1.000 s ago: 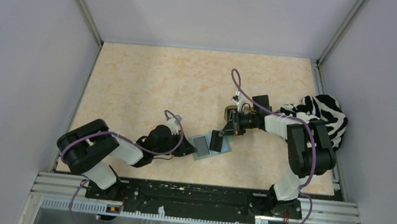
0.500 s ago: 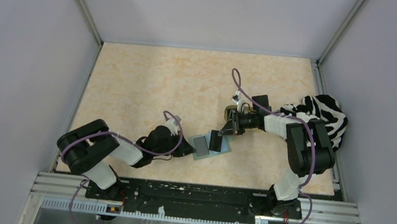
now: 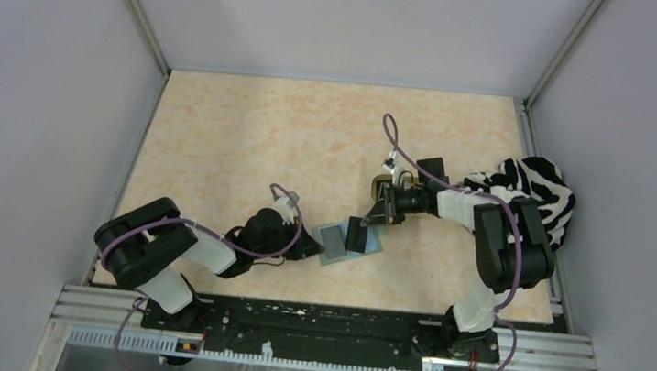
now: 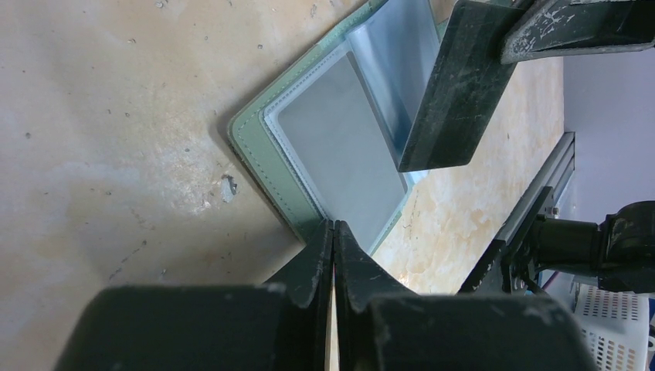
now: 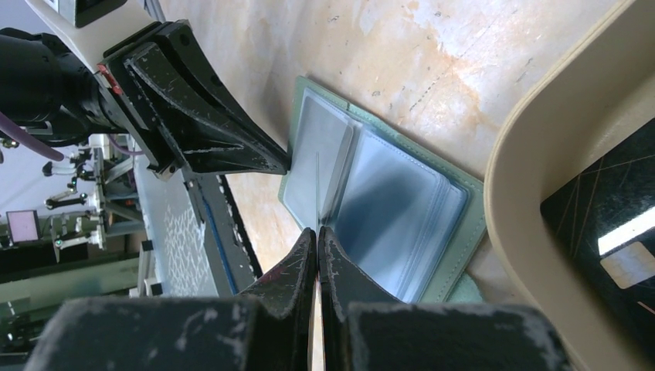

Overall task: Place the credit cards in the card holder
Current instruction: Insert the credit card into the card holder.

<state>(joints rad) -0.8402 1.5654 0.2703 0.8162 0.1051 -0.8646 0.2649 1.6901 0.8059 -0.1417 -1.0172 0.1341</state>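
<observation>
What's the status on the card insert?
Right gripper shut on black card, standing over open card holder. Left gripper shut at holder's rim. Tan tray alongside, not blocking.

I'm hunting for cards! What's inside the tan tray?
A black card with thin gold lines lies in the tan tray. Most of the tray is outside the picture, so other cards there cannot be seen.

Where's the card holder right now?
In the top view the card holder lies open near the table's front middle, between the left gripper and the right gripper holding a black card.
</observation>
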